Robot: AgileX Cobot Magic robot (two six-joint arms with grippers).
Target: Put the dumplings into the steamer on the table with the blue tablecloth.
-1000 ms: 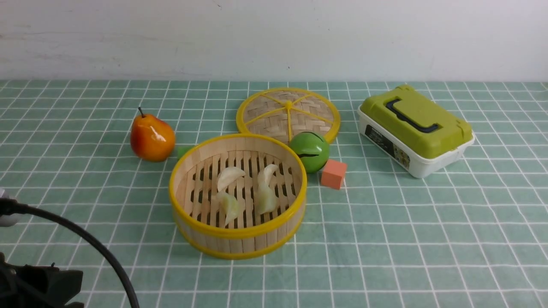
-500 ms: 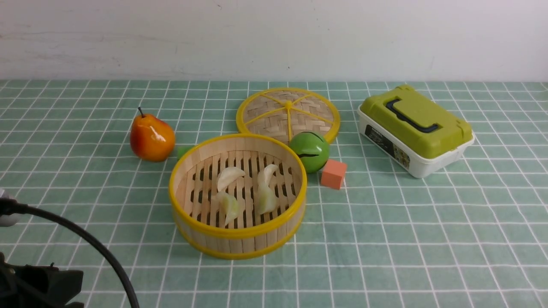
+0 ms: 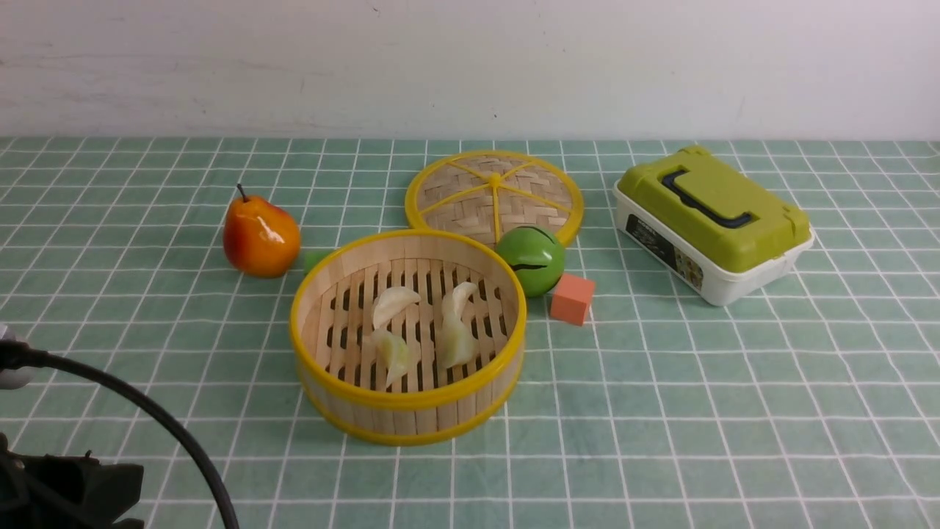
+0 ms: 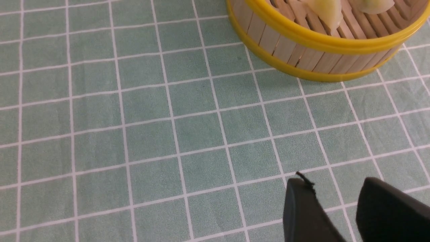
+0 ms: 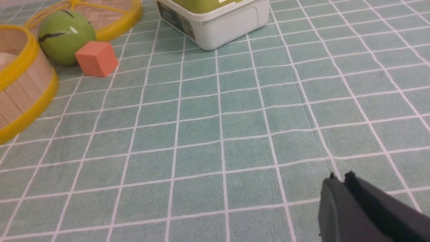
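Note:
The steamer (image 3: 407, 400) stands mid-table on the table with the blue tablecloth (image 3: 661, 382). Several pale dumplings lie on its slats, among them one at the back left (image 3: 395, 302) and one at the front right (image 3: 455, 343). In the left wrist view my left gripper (image 4: 331, 183) is open over bare cloth, nothing between its fingers, short of the steamer's wall (image 4: 302, 47); two dumplings (image 4: 327, 13) show over the rim. My right gripper (image 5: 341, 176) is shut and empty, low over the cloth, well apart from the steamer (image 5: 20, 90).
A pear (image 3: 261, 235) sits left of the steamer, the woven lid (image 3: 493, 192) behind it. A green ball (image 3: 531, 258) and an orange cube (image 3: 572, 298) lie at its right. A green-lidded box (image 3: 712, 220) stands far right. A dark cable (image 3: 147, 419) crosses the lower left.

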